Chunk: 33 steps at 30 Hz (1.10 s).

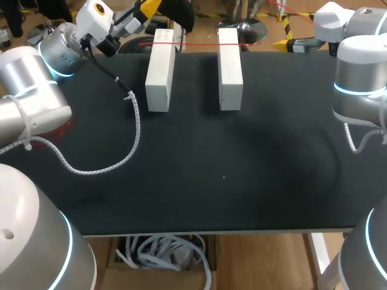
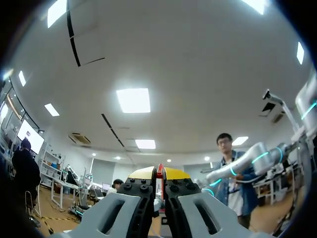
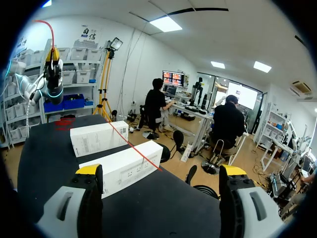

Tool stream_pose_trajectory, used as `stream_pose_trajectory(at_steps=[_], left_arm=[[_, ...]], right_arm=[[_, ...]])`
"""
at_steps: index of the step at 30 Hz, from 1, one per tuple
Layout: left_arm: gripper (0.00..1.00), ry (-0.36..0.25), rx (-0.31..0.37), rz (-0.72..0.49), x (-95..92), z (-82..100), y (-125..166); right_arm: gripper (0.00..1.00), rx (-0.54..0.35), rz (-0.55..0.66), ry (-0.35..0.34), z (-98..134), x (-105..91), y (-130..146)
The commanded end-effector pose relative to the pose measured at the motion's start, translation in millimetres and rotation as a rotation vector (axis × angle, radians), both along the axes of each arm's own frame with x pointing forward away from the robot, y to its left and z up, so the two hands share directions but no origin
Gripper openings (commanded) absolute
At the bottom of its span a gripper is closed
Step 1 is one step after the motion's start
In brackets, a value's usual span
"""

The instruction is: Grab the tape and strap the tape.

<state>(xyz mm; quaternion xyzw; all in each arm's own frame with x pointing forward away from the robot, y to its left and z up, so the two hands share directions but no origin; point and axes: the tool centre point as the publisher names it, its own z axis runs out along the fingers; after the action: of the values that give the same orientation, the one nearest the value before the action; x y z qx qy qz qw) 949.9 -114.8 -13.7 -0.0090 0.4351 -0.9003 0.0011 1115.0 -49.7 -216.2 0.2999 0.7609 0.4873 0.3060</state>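
Black table (image 1: 242,181); left white box (image 1: 160,69), right white box (image 1: 230,67) lying parallel, apart, near far edge.

Head camera overhead, right wrist low, sharing table (image 1: 242,181); left wrist ceilingward.

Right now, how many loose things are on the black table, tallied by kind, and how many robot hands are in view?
White rectangular boxes: 2
Thin red tape, one strip stretched across both boxes, more lying on the table's left side: at least 2
Yellow-tipped hands: 2 (left hand shut on the tape, right hand open)
Total: at least 6
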Motion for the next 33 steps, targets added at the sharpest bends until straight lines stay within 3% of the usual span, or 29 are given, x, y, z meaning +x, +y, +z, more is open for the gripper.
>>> stream_pose_trajectory(at_steps=[1,22,25,33], left_arm=[[0.0,-0.001,0.0,-0.003,0.6,-0.4,0.7],[0.0,-0.001,0.0,-0.003,0.6,-0.4,0.7],[0.0,-0.001,0.0,-0.003,0.6,-0.4,0.7],[0.0,-0.001,0.0,-0.003,0.6,-0.4,0.7]], right_arm=[[1.0,0.001,0.0,-0.001,-0.1,-0.1,-0.2],[1.0,0.001,0.0,-0.001,-0.1,-0.1,-0.2],[1.0,0.01,-0.008,0.029,-7.1,-11.6,-14.1],[1.0,0.135,-0.139,0.103,-20.2,-51.7,-63.9]])
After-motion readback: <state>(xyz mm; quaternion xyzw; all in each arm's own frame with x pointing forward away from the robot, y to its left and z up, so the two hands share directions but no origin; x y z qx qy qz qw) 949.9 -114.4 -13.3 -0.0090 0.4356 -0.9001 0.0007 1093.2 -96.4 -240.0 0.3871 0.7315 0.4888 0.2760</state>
